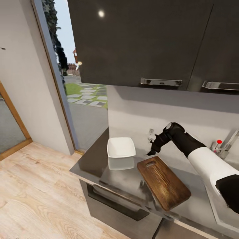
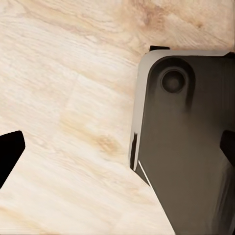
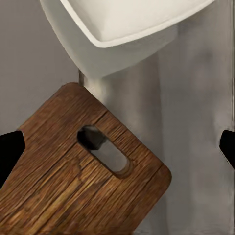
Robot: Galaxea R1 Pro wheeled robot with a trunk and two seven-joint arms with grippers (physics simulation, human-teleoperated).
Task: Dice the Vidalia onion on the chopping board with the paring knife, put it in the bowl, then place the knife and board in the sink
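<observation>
The dark wood chopping board [image 1: 164, 182] lies on the glossy grey countertop [image 1: 94, 159], its handle slot toward the wall. The white squarish bowl [image 1: 121, 147] sits just left of it. My right gripper [image 1: 152, 151] hangs open just above the board's slot end, and nothing is between its fingers. In the right wrist view the gripper [image 3: 119, 149] looks down on the board [image 3: 63, 176] and the bowl [image 3: 127, 24]. My left gripper [image 2: 119, 152] is open over the wooden floor. The paring knife and the onion are out of view. A corner of the sink [image 1: 221, 209] shows at the right edge.
The chrome tap [image 1: 229, 141] with its red knob [image 1: 218, 141] stands behind my right arm. Dark wall cabinets [image 1: 142, 39] hang overhead. An open doorway [image 1: 83, 86] lies left of the counter. A dark grey rounded panel [image 2: 186, 147] sits below my left gripper.
</observation>
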